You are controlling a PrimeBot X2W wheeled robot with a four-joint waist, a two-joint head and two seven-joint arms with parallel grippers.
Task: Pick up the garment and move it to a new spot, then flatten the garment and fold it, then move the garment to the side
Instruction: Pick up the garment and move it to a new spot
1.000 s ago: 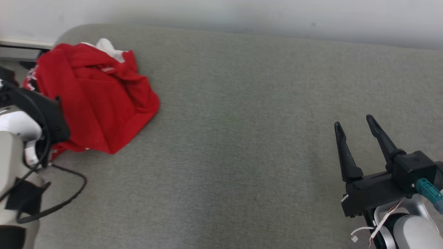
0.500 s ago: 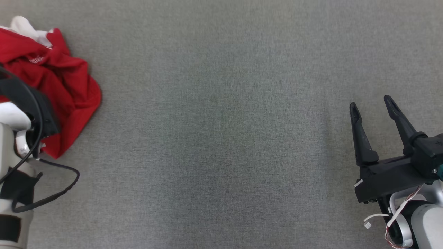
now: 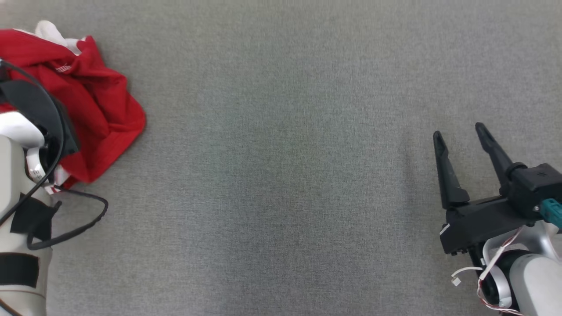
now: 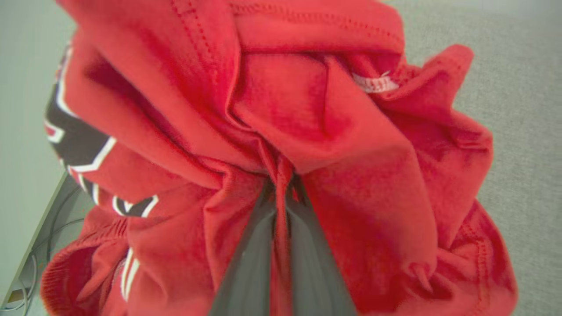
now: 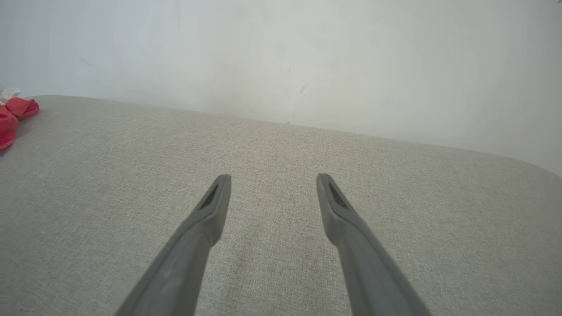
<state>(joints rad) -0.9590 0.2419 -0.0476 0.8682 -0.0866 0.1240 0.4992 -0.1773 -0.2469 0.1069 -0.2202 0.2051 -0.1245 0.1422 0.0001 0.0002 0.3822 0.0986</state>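
Note:
The garment is a crumpled red piece with white and black trim, lying bunched at the far left of the grey surface. In the left wrist view the garment crowds around my left gripper, whose two dark fingers are shut on a pinched fold of red cloth. In the head view my left arm's dark wrist covers the near side of the heap. My right gripper stands open at the lower right, far from the cloth, with nothing between its fingers. A red corner of the garment shows at the left edge of the right wrist view.
The grey fabric-covered surface spreads wide between the two arms. A black cable loops from my left arm onto it. A pale wall rises behind the surface's far edge, and the surface's left edge lies next to the heap.
The head camera tilted down, so the wall left the picture. My left gripper closed on a fold of the red garment. The right gripper stayed open.

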